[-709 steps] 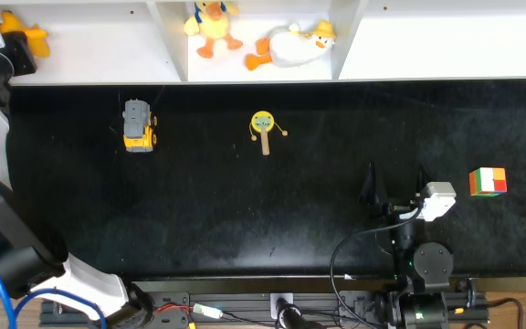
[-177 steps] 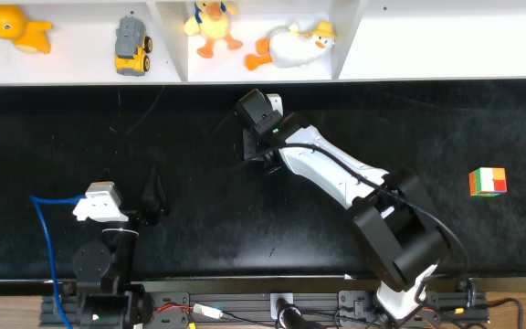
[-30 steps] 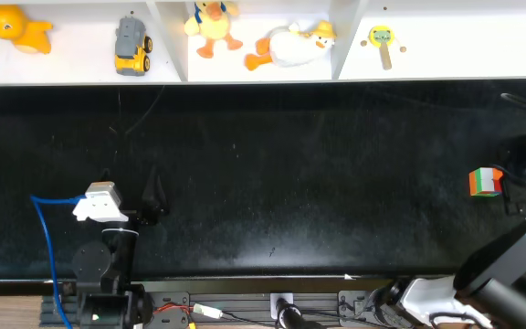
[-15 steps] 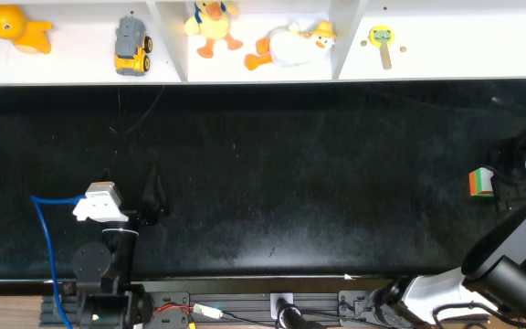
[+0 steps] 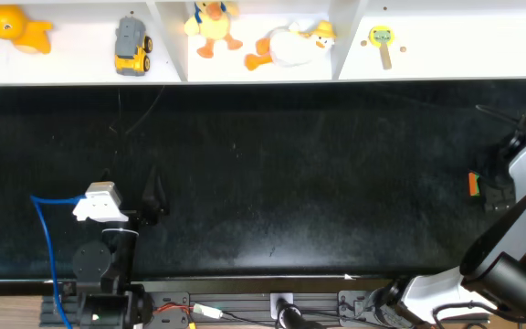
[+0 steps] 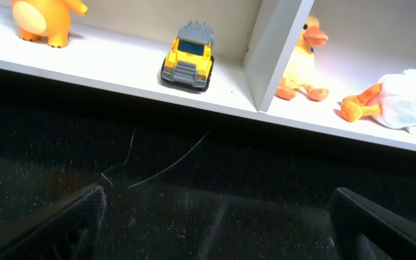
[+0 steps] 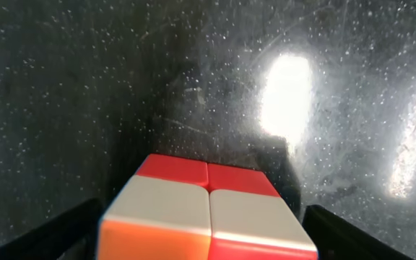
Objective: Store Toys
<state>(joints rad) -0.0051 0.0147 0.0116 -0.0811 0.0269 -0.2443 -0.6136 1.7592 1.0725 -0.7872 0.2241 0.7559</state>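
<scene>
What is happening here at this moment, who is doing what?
The robot is putting toys on the white shelf. The right hand is down over the coloured cube near the table's right edge, fingers open on either side; it looks not yet gripped. The left hand rests open near its base. An orange duck, yellow truck, two plush ducks and a rattle drum already sit on the shelf.

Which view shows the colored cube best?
Right wrist view: the cube sits close up between the right gripper's open fingers, its white, orange and red faces plain to see. In the top view a thin edge of it peeks out beside that gripper. The left wrist view faces the shelf.
</scene>
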